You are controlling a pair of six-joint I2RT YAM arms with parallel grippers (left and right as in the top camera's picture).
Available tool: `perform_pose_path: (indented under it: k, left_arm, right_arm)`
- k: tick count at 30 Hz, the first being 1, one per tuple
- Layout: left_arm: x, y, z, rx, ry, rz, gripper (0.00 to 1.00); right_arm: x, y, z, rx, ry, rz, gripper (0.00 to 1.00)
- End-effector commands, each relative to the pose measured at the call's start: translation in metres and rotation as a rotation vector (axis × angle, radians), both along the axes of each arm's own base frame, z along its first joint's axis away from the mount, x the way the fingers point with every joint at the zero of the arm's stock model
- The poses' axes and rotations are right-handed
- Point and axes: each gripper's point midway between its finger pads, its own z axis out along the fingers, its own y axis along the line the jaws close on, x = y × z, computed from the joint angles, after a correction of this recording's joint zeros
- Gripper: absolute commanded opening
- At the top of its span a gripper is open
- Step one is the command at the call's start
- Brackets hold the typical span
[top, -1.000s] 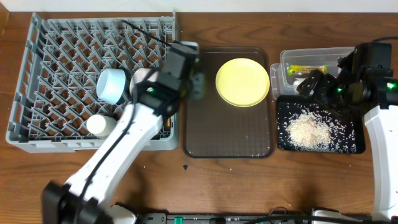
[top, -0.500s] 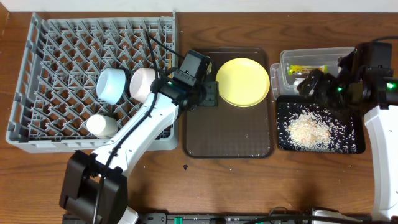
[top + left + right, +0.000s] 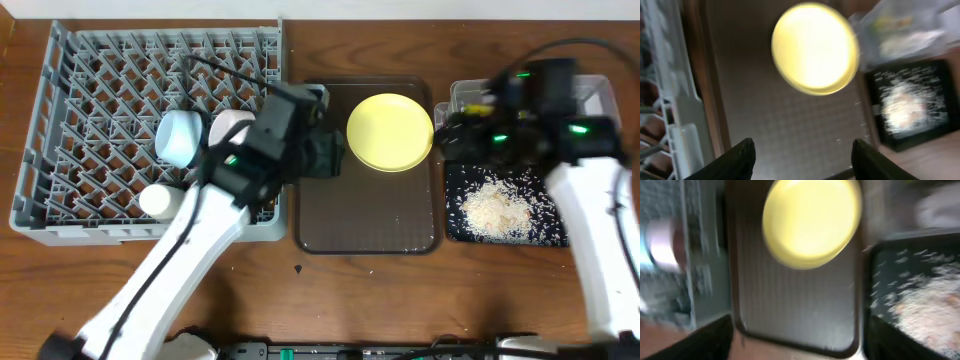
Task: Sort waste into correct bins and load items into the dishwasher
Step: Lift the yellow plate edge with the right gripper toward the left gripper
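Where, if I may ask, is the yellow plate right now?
Overhead, the yellow plate sits far right on the brown tray, between the grey dish rack and clear tub.

place: robot lab bench dressed up as a kitchen clean-up, not a real kitchen
surface: my workbench is a plain brown wooden table [image 3: 480,300], with the rack and trays set straight on it
rig: my left arm [image 3: 200,240] and my right arm [image 3: 590,220] have white links, black joints and green status lights; a loose black cable [image 3: 215,65] runs over the rack; black hardware [image 3: 300,351] lines the near edge
kitchen props: grey peg dish rack [image 3: 60,226], brown serving tray [image 3: 365,215], yellow plate [image 3: 390,131], light-blue bowl [image 3: 180,137]
waste props: clear tub [image 3: 600,92]; black tray [image 3: 560,232] holding rice scraps [image 3: 495,210]
backdrop: pale strip past the far edge, can't tell what it is
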Motion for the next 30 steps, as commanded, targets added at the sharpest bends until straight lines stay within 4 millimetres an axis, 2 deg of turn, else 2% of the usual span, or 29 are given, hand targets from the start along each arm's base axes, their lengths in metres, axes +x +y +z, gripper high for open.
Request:
perform_pose_path:
  k: [1,3,6,9,16,23,24,26,27,28,30]
  left_arm:
    - [-0.009,0.007,0.023,-0.003,-0.064,-0.015,0.64]
    - [-0.016,0.011,0.027,-0.004,-0.065,-0.015,0.64]
    - [-0.025,0.016,0.027,0.007,-0.046,-0.015,0.64]
    - [-0.032,0.020,0.021,0.026,-0.011,-0.016,0.64]
    - [-0.040,0.025,0.014,0.048,0.030,-0.016,0.64]
    - [-0.039,0.025,0.014,0.048,0.030,-0.016,0.64]
    - [-0.039,0.025,0.014,0.048,0.029,-0.016,0.64]
    - [-0.039,0.025,0.014,0.048,0.029,-0.016,0.64]
    - [-0.039,0.025,0.014,0.048,0.029,-0.016,0.64]
    - [-0.039,0.025,0.014,0.048,0.029,-0.016,0.64]
    - [-0.039,0.025,0.014,0.049,0.029,-0.016,0.64]
  right_arm:
    - [-0.007,0.026,-0.037,-0.136,0.097,0.026,0.67]
    - [-0.007,0.031,-0.056,-0.196,0.162,-0.110,0.61]
    - [0.002,0.033,-0.081,-0.261,0.200,-0.323,0.66]
    - [0.012,0.038,-0.107,-0.261,0.234,-0.505,0.65]
    - [0.046,0.054,-0.165,-0.229,0.240,-0.562,0.57]
    - [0.027,0.064,-0.212,-0.281,0.362,-0.536,0.50]
    - [0.024,0.064,-0.216,-0.291,0.372,-0.533,0.45]
    - [0.018,0.063,-0.219,-0.311,0.391,-0.527,0.24]
    - [0.016,0.061,-0.219,-0.321,0.396,-0.528,0.09]
    - [0.014,0.060,-0.219,-0.328,0.401,-0.521,0.01]
    - [0.015,0.059,-0.215,-0.333,0.394,-0.492,0.01]
